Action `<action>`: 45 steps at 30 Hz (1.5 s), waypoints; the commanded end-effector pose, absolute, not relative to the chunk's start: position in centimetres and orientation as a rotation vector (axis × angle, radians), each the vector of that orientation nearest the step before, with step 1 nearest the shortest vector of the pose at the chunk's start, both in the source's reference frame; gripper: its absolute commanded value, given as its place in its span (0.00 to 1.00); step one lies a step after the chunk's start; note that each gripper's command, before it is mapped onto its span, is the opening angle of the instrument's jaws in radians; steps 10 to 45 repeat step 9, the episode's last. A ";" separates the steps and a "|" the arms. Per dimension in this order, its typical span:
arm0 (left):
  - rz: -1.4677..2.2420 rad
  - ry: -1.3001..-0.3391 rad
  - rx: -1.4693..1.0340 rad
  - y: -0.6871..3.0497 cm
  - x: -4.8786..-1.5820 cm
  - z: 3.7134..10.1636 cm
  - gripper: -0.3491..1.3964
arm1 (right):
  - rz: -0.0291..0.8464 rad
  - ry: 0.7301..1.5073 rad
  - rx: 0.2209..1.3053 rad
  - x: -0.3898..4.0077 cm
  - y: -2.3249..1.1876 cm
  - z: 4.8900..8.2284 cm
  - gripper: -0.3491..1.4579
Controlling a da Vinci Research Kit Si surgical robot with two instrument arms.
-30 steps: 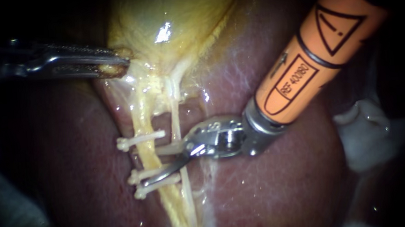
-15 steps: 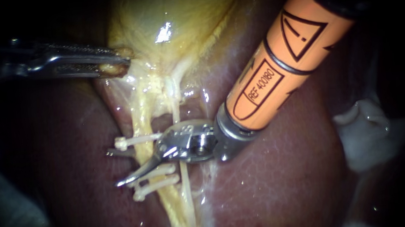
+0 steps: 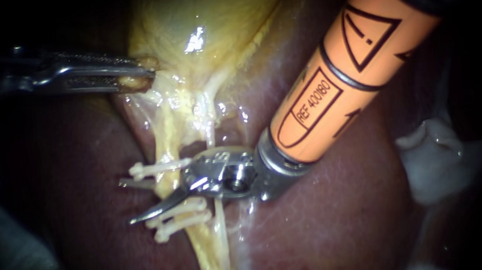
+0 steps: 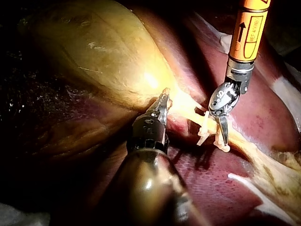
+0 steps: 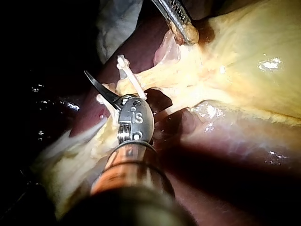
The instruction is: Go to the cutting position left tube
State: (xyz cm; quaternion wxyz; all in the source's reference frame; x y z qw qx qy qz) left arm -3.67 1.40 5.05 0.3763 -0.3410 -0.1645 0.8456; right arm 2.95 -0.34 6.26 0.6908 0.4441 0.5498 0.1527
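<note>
Shifted toward 9 o'clock since a second ago, the right instrument (image 3: 136, 200) is now set across the left tube (image 3: 166, 142); earlier its jaws reached less far across the left tube. Its curved jaws are held open and pointed toward 8 o'clock, with the left tube lying in the gap between them. A single clip (image 3: 154, 168) is seen at 12 o'clock of the jaws and a pair of clips (image 3: 182, 216) at 6 o'clock. At 10 o'clock in the endoscope view, the left instrument (image 3: 139, 75) is clamped on the gallbladder (image 3: 206, 20) at its narrow end. The liver (image 3: 341, 218) is seen underneath.
</note>
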 end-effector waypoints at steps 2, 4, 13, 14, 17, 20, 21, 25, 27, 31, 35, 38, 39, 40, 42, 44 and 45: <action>2.163 -0.421 -0.873 1.40 -3.67 5.05 0.00 | 0.340 1.228 0.992 2.95 -0.34 6.27 0.96; 2.163 -0.421 -0.873 1.40 -3.67 5.05 0.00 | 0.340 1.228 0.992 2.95 -0.34 6.28 0.96; 2.163 -0.421 -0.873 1.40 -3.67 5.05 0.00 | 0.344 1.225 0.997 2.95 -0.34 6.29 0.96; 2.163 -0.421 -0.873 1.40 -3.67 5.05 0.00 | 0.344 1.225 0.997 2.95 -0.34 6.29 0.96; 2.163 -0.421 -0.873 1.40 -3.67 5.05 0.00 | 0.344 1.225 0.997 2.95 -0.34 6.29 0.96; 2.163 -0.421 -0.873 1.40 -3.67 5.05 0.00 | 0.344 1.225 0.997 2.95 -0.34 6.29 0.96; 2.163 -0.421 -0.873 1.40 -3.67 5.05 0.00 | 0.344 1.225 0.997 2.95 -0.34 6.29 0.96; 2.163 -0.421 -0.873 1.40 -3.67 5.05 0.00 | 0.344 1.225 0.997 2.95 -0.34 6.29 0.96; 2.163 -0.421 -0.873 1.40 -3.67 5.05 0.00 | 0.344 1.225 0.997 2.95 -0.34 6.29 0.96; 2.163 -0.421 -0.873 1.40 -3.67 5.05 0.00 | 0.344 1.225 0.997 2.95 -0.34 6.29 0.96; 2.163 -0.421 -0.873 1.40 -3.67 5.05 0.00 | 0.344 1.225 0.997 2.95 -0.34 6.29 0.96; 2.163 -0.421 -0.873 1.40 -3.67 5.05 0.00 | 0.344 1.225 0.997 2.95 -0.34 6.29 0.96; 2.163 -0.421 -0.873 1.40 -3.67 5.05 0.00 | 0.344 1.225 0.997 2.95 -0.34 6.29 0.96; 2.163 -0.421 -0.873 1.40 -3.67 5.05 0.00 | 0.344 1.225 0.997 2.95 -0.34 6.29 0.96; 2.163 -0.421 -0.873 1.40 -3.67 5.05 0.00 | 0.344 1.225 0.997 2.95 -0.34 6.29 0.96; 2.163 -0.421 -0.873 1.40 -3.67 5.05 0.00 | 0.344 1.225 0.997 2.95 -0.34 6.29 0.96; 2.163 -0.421 -0.873 1.40 -3.67 5.05 0.00 | 0.344 1.225 0.997 2.95 -0.34 6.29 0.96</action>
